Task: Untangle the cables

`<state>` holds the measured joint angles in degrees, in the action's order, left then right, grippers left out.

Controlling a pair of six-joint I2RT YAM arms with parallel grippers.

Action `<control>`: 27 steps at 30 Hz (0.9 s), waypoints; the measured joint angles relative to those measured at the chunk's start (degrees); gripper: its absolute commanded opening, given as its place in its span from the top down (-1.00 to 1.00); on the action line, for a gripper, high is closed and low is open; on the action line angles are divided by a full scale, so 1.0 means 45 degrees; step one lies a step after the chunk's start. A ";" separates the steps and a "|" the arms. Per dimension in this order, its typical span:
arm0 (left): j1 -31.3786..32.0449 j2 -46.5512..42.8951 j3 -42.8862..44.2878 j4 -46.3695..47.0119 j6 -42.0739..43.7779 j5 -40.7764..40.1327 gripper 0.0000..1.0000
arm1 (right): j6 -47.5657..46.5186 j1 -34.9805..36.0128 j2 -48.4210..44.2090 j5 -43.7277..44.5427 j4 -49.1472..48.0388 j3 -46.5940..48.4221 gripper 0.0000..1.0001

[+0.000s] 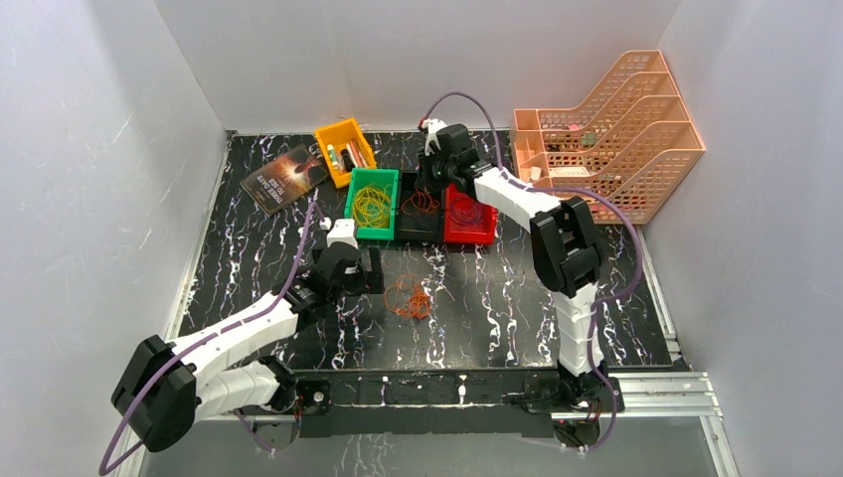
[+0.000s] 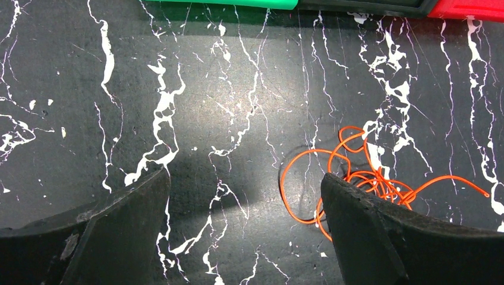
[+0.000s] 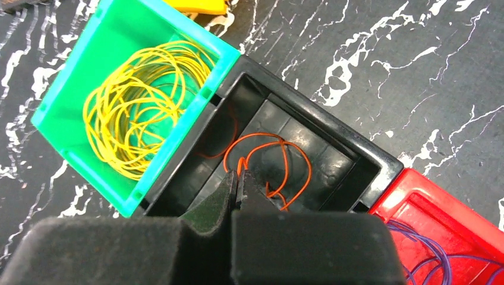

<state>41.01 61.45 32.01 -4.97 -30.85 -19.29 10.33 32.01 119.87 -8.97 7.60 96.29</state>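
A tangle of thin orange cables point(image 1: 410, 298) lies on the black marble table. My left gripper point(image 1: 373, 270) hovers low just left of it, jaws wide open and empty. In the left wrist view the orange cables point(image 2: 356, 172) pass partly under the right finger of the gripper point(image 2: 243, 175). My right gripper point(image 1: 429, 189) hangs over the black bin point(image 1: 420, 231). Its jaws point(image 3: 238, 173) are shut on a loop of orange cable point(image 3: 279, 160) that hangs into the black bin point(image 3: 333, 119). Yellow cables point(image 3: 139, 107) fill the green bin point(image 3: 59, 77).
A red bin point(image 1: 469, 237) with purple wires point(image 3: 440, 249) stands right of the black one. Behind are a yellow bin point(image 1: 345, 144) with small items, a book point(image 1: 286, 177) at the left and a peach file rack point(image 1: 611, 129) at the back right.
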 measured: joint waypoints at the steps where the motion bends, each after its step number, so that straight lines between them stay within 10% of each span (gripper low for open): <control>1: 0.0000 0.0000 0.0000 0.0000 0.0019 0.0000 -0.97 | -0.0073 0.0000 0.0136 0.0068 0.0029 0.0102 0.93; 17: 0.0000 -0.0364 0.0189 -0.0146 0.0481 -0.0243 -0.97 | -0.0325 0.0097 0.0379 0.0957 0.0651 0.0408 -0.02; 27: 0.0000 -0.0005 0.0398 -0.0311 0.0763 -0.0199 -0.97 | -0.0627 0.0097 -0.2725 0.2147 0.0321 -0.1185 -0.14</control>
<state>41.01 61.43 33.80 -6.37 -27.42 -20.18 7.51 32.45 107.61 0.69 9.04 90.96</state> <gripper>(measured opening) 0.983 0.588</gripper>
